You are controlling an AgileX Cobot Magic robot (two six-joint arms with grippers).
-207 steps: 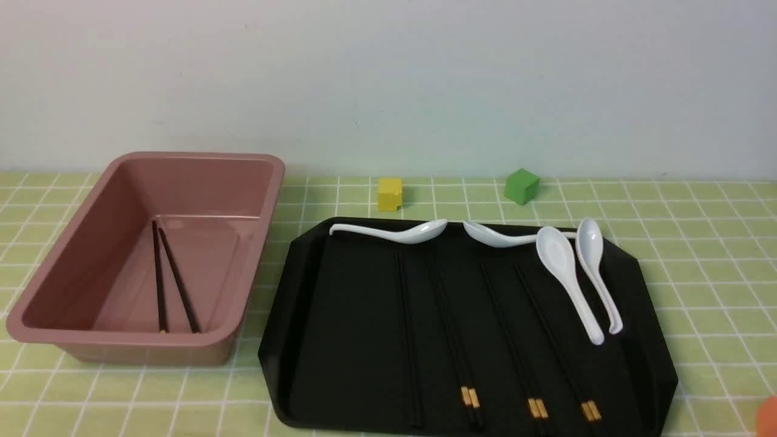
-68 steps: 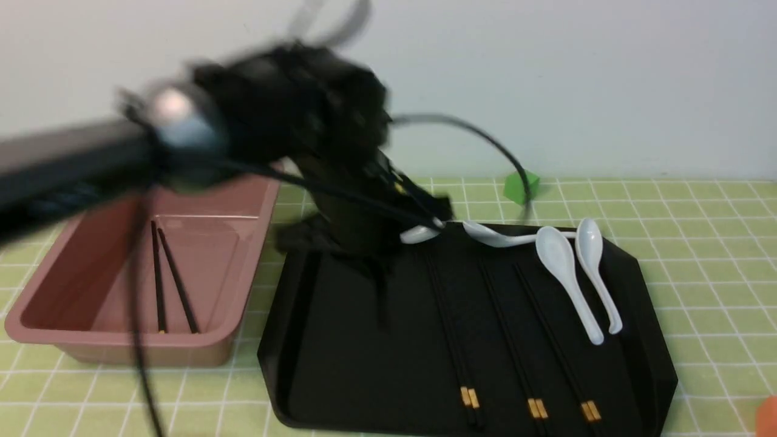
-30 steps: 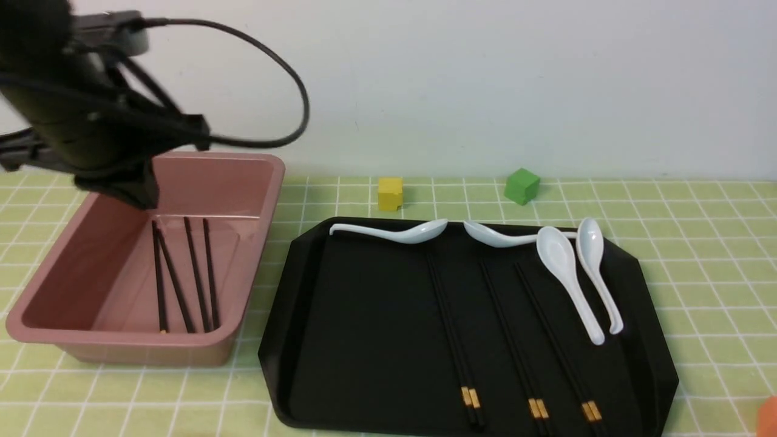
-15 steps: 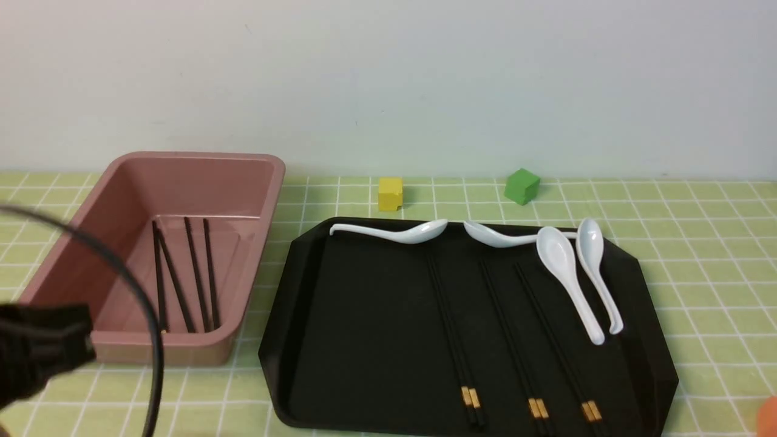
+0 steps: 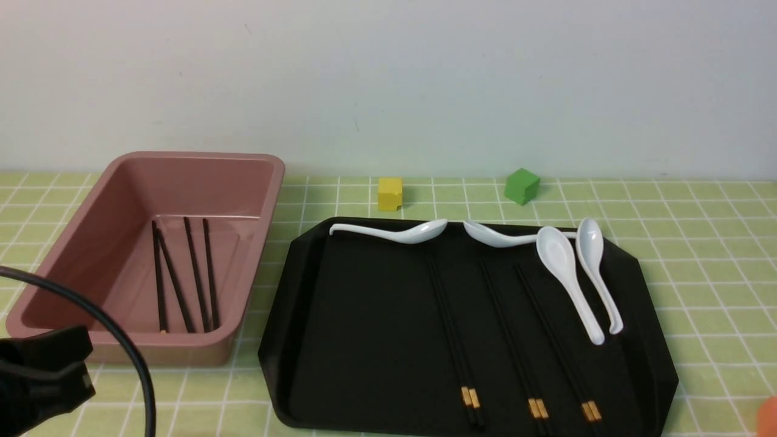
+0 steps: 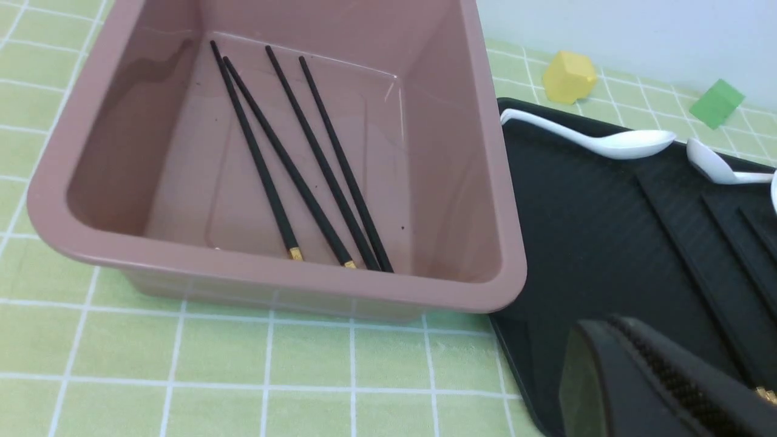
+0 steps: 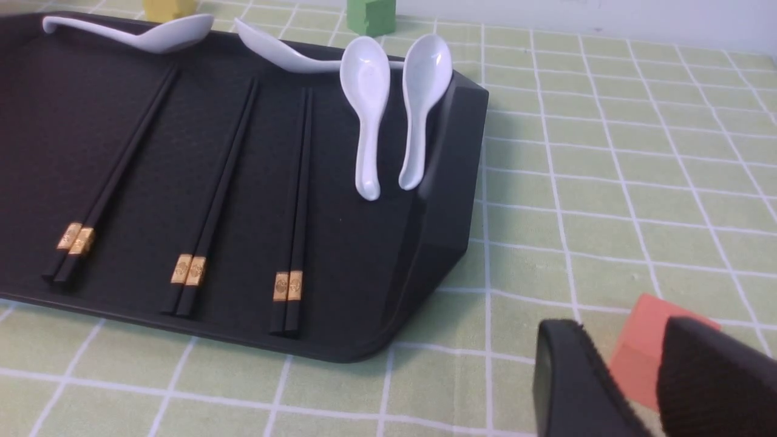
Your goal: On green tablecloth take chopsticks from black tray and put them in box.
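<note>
back from the box comes the left arm (image 5: 39, 376), now raised at the near left corner, and the chopsticks (image 6: 346, 165) lie in the box (image 5: 206, 188), where only one pair lay at first.

the all-black pair rests on the box floor just beside a gold-tipped pair (image 6: 254, 149), long axes running near to far, ahead of the left jaws and on that arm's side (the right jaws are well apart, beyond the black tray (image 5: 364, 334) on the worktop). the left jaws are shut, with nothing between them. the right jaws stand apart and empty, with an orange block (image 7: 637, 340) showing in the gap, which the front view cuts to a sliver. the left wrist view makes plain the gold tips the front view barely gives.
</note>
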